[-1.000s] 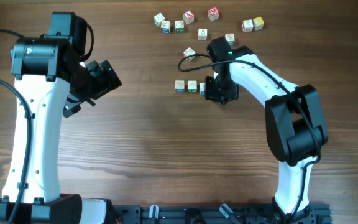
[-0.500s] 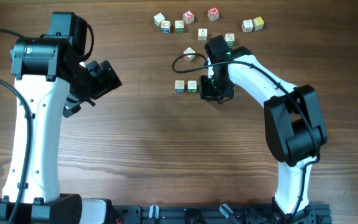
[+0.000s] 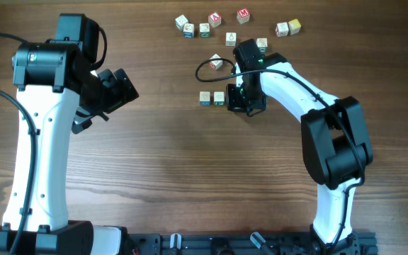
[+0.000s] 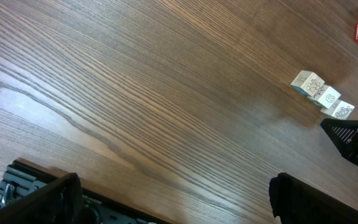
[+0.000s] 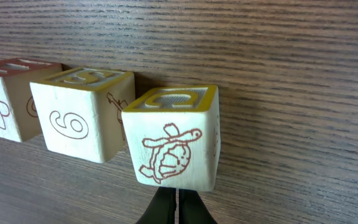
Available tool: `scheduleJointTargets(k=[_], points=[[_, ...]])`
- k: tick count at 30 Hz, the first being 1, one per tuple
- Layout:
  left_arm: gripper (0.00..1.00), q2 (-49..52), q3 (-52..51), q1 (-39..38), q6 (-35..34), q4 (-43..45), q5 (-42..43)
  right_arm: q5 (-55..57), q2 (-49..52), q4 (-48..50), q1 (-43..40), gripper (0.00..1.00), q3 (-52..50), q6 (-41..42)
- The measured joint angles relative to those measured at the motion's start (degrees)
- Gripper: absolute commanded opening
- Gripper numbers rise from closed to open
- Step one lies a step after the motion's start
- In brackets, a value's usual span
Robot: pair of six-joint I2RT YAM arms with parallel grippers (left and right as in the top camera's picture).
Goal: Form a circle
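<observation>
The table (image 3: 190, 177) is bare wood. The left arm (image 3: 41, 142) stands at the left, and its left gripper (image 4: 174, 183) is spread wide with nothing in it, well apart from the cubes. The right arm (image 3: 317, 106) reaches in towards mid-table. The right gripper (image 5: 176, 198) is closed tight on nothing, its tips at the near face of the turtle cube (image 5: 173, 140). That cube ends a short row, just beside the 6 cube (image 5: 82, 121) and then the flower cube (image 5: 5, 99). The other cubes (image 3: 215, 19) lie scattered along the far edge and form no ring.
</observation>
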Motion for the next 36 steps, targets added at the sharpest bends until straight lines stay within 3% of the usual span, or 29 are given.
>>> scheduleJointTargets(k=[23,28,32,36], points=[[1.0,0.0,0.0,0.0,0.0,0.0,0.0,-2.75,0.0,2.71,0.0,0.04,0.0,0.02],[1.0,0.0,0.0,0.0,0.0,0.0,0.0,-2.67,0.0,-1.51,0.0,0.05,0.0,0.02],[1.0,0.0,0.0,0.0,0.0,0.02,0.0,3.3,0.0,-5.51,0.04,0.05,0.0,2.12],[1.0,0.0,0.0,0.0,0.0,0.0,0.0,9.03,0.0,-1.95,0.04,0.05,-0.02,3.98]])
